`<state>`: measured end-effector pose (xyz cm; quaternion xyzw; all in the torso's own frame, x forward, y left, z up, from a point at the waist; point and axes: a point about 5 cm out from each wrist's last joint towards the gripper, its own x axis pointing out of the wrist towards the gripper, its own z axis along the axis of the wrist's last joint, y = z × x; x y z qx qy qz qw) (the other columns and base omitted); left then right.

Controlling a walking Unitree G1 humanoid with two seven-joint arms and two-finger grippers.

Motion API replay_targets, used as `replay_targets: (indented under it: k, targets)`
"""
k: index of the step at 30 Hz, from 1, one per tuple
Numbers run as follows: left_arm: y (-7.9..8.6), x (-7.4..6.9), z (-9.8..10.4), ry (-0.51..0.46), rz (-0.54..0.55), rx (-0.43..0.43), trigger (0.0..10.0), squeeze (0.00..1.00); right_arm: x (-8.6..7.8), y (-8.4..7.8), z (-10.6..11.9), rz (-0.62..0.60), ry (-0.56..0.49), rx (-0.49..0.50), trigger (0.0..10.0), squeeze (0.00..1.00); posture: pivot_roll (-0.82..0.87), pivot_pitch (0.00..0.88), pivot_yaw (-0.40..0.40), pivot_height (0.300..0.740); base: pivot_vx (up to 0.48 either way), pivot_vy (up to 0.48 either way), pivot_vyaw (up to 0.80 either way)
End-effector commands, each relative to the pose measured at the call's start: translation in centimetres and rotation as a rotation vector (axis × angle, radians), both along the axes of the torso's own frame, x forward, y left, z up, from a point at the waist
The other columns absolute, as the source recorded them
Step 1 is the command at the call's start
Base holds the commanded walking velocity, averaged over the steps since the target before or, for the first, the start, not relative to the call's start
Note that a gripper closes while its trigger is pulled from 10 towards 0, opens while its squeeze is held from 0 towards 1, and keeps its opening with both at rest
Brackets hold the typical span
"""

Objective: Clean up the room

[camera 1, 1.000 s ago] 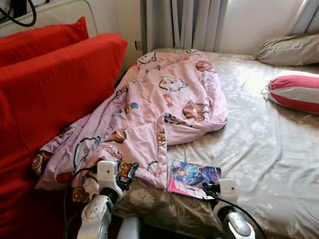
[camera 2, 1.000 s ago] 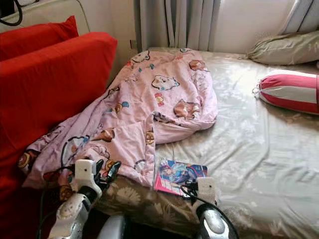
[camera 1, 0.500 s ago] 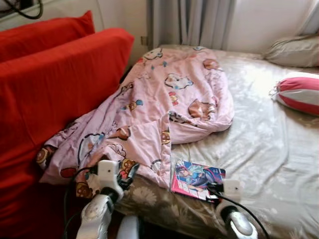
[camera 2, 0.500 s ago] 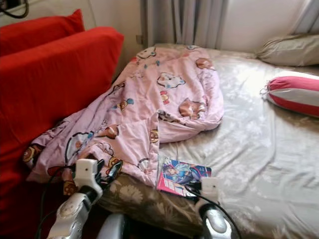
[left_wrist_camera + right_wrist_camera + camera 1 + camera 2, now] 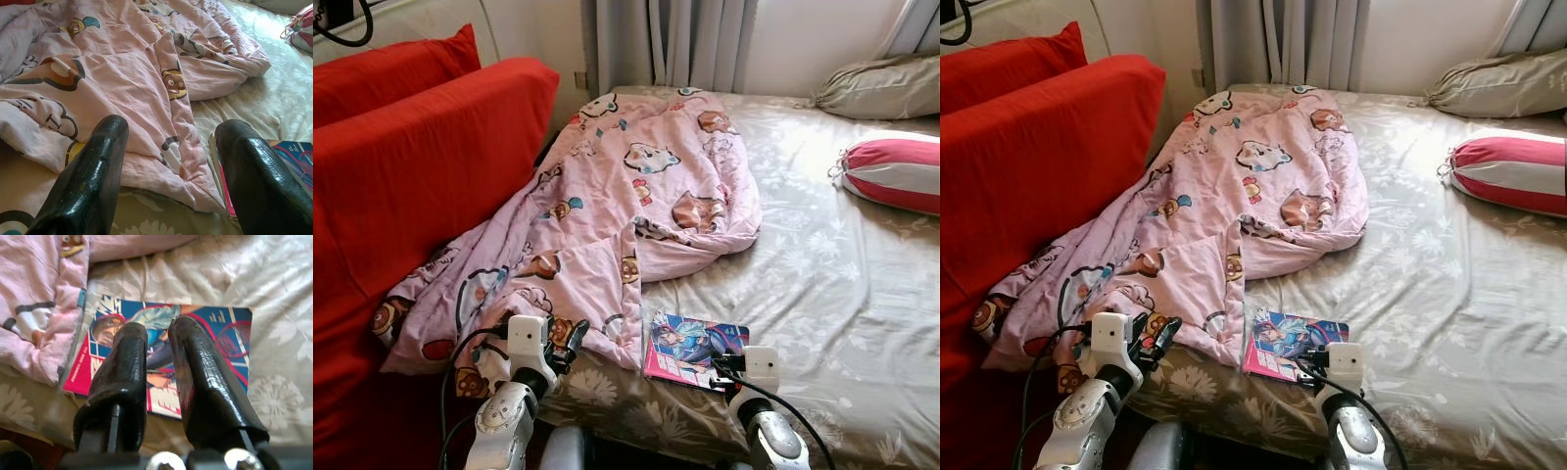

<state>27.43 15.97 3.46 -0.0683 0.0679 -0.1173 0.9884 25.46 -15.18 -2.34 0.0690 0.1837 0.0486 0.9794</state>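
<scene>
Nearest, the left gripper (image 5: 168, 161) hovers over the near edge of the bed, jaws spread wide apart and empty, aimed at the hem of the crumpled pink cartoon-print quilt (image 5: 607, 215). The right gripper (image 5: 159, 367) hangs just above the flat colourful comic book (image 5: 695, 350), its jaws nearly closed with a thin gap, holding nothing. The book lies face up near the bed's front edge, its long axis running across the bed, one end touching the quilt's hem. The quilt stretches lengthwise away toward the grey curtains (image 5: 671, 44), beside the red sofa cushions (image 5: 421, 166). Farther right on the beige floral bedsheet (image 5: 842, 284) lie a red-and-white striped bolster (image 5: 891, 174) and a beige pillow (image 5: 881, 86).
</scene>
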Motion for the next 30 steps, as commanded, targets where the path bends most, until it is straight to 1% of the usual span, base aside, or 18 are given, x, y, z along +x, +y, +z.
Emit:
replay_targets:
  k: [1, 7, 12, 16, 21, 24, 26, 30]
  targets:
    - [0.0, 0.2, 0.4, -0.006, -0.005, -0.004, 10.0, 0.0, 0.3, 0.2, 0.4, 0.004, -0.025, -0.001, 10.0, 0.0, 0.07, 0.05, 0.015, 0.636, 0.277, 0.0, 0.0]
    - [-0.1, 0.1, 0.3, -0.004, -0.015, -0.001, 10.0, 0.0, 0.3, 0.1, 0.5, 0.009, -0.033, -0.005, 10.0, 0.0, 0.07, 0.053, 0.016, 0.636, 0.298, 0.0, 0.0]
    - [-0.1, 0.1, 0.2, 0.0, -0.007, 0.002, 10.0, 0.0, 0.1, 0.5, 0.7, 0.026, -0.05, -0.008, 10.0, 0.0, 0.07, 0.056, 0.017, 0.636, 0.313, 0.0, 0.0]
    - [-0.1, 0.1, 0.2, -0.002, -0.001, 0.003, 10.0, 0.0, 0.0, 0.7, 0.7, 0.027, -0.058, -0.01, 10.0, 0.0, 0.07, 0.057, 0.017, 0.636, 0.0, 0.0, 0.0]
    - [-0.1, 0.1, 0.3, -0.004, -0.005, 0.007, 10.0, 0.0, 0.3, 0.7, 1.0, -0.008, -0.064, -0.008, 10.0, 0.0, 0.07, 0.069, 0.02, 0.636, 0.0, 0.0, 0.0]
    - [0.0, 0.0, 0.3, -0.003, -0.003, 0.009, 10.0, 0.0, 0.4, 0.4, 1.1, -0.048, -0.052, 0.01, 10.0, 0.0, 0.07, 0.078, 0.021, 0.636, 0.0, 0.0, 0.0]
    - [0.1, -0.1, 0.3, -0.004, -0.003, 0.01, 10.0, 0.0, 0.3, 0.0, 0.7, -0.086, -0.025, 0.029, 10.0, 0.0, 0.07, 0.085, 0.022, 0.636, 0.0, 0.0, 0.0]
    - [0.0, -0.3, 0.3, -0.004, -0.004, 0.011, 10.0, 0.0, 0.4, -0.5, 0.5, -0.119, -0.004, 0.055, 10.0, 0.0, 0.08, 0.099, 0.024, 0.636, 0.0, 0.0, 0.0]
